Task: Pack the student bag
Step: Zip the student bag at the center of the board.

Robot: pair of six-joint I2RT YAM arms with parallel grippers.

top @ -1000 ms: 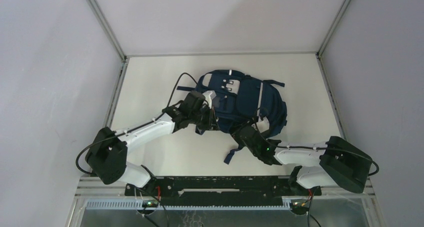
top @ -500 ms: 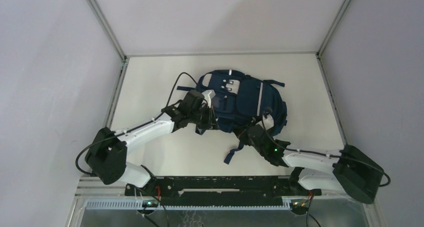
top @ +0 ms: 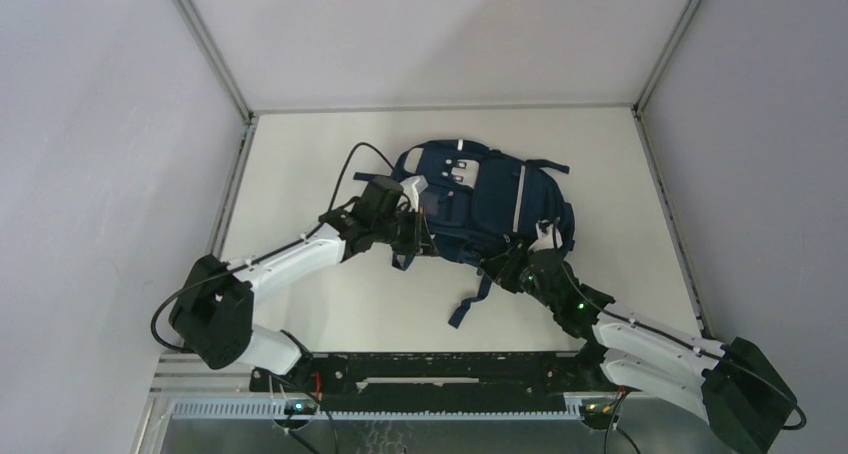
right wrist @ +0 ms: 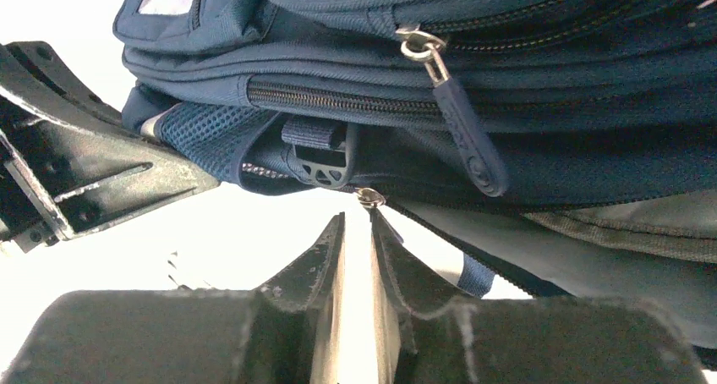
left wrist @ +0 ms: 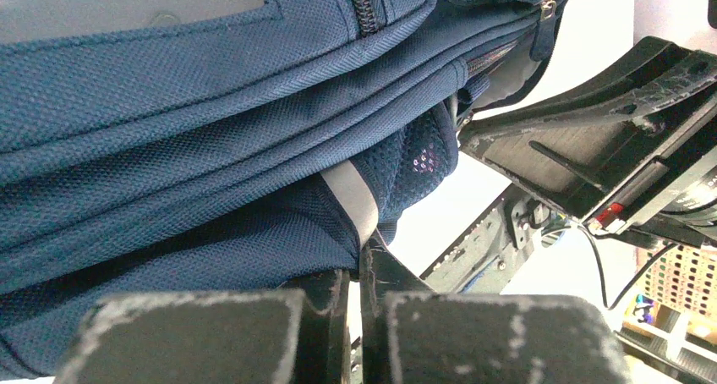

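The student bag lies on the surface. At its left edge the left fingers pinch fabric; at its near edge the right fingers, narrowly apart, sit short of a zipper pull and could close on nothing.

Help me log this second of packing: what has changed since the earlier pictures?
The right arm swung its elbow out to the right and stretched, sliding the right fingers rightward along the near edge of the student bag; they stand slightly apart, holding nothing. The left fingers stayed shut on the bag's left side, and the bag kept its place.
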